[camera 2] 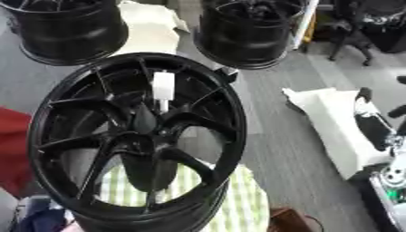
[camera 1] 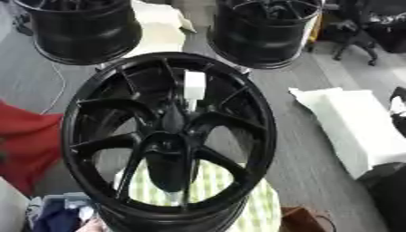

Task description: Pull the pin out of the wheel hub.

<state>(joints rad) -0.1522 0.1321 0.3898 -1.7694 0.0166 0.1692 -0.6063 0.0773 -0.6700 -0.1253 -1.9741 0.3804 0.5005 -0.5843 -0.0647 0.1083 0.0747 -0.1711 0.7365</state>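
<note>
One hand showed, with just its edge in the left eye view: the robot's right hand (camera 2: 373,120), black with silver parts, at the right edge of the frame over a white foam block (camera 2: 333,122). Whether its fingers were apart or together I cannot tell. The left hand appeared in neither view.

Well apart from that hand, toward the centre of the frame, stood the large glossy black multi-spoke wheel hub (camera 1: 169,136), tilted face-up toward the camera over a green-and-white checked cloth (camera 1: 214,186). The white pin (camera 1: 193,88), a blocky plastic-looking head on a thin pale stem, stuck up from the hub just above its dark centre, in the upper middle of the wheel between two spokes.

By my judgement the pin would be light and stiff, its flat-sided head the natural place to pinch, with the pull taken straight along the stem so the thin shank would not bend or jam. The hub looked heavy and rigid, unlikely to shift, though its glossy spokes crowded the head closely. Two more black wheel hubs (camera 1: 83,29) stood at the top of the frame.
</note>
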